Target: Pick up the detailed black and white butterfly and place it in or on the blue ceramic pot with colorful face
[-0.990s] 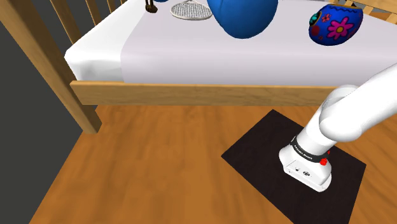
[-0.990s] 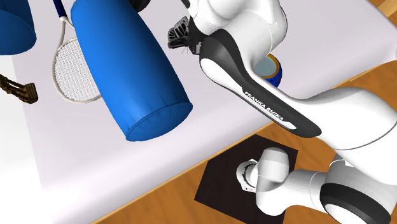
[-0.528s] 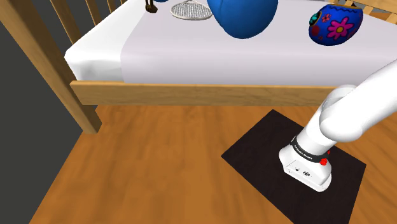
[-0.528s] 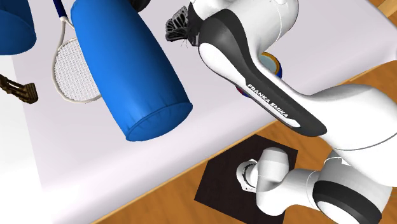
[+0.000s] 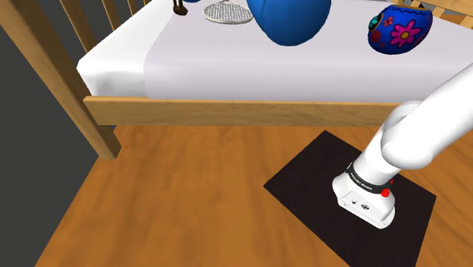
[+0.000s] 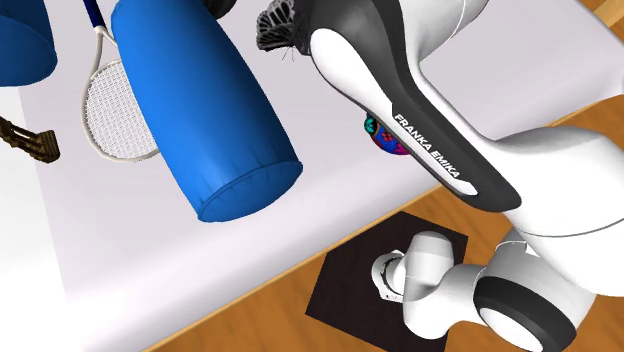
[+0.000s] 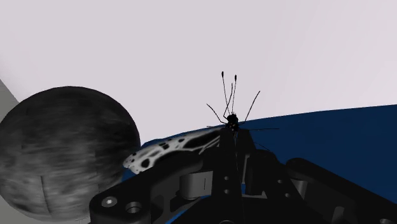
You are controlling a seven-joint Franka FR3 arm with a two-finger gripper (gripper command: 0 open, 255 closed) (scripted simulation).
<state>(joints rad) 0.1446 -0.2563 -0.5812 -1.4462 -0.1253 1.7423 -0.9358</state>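
The all-black gripper (image 7: 230, 167) is nearly closed, clasping the black and white butterfly (image 7: 173, 150) by its body, just beside a dark grey ball (image 7: 63, 156). This looks like the carrying step. Next, 1 swing should bring the butterfly to the blue pot painted with bright flowers (image 5: 398, 30), far right on the bed in the shoulder view, for release over its mouth.

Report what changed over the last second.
The arm carried the butterfly, clasped in the gripper, toward the second exterior view's top; the arm now covers the mouth of the pot. Pot, blue bolster and racket stayed put.
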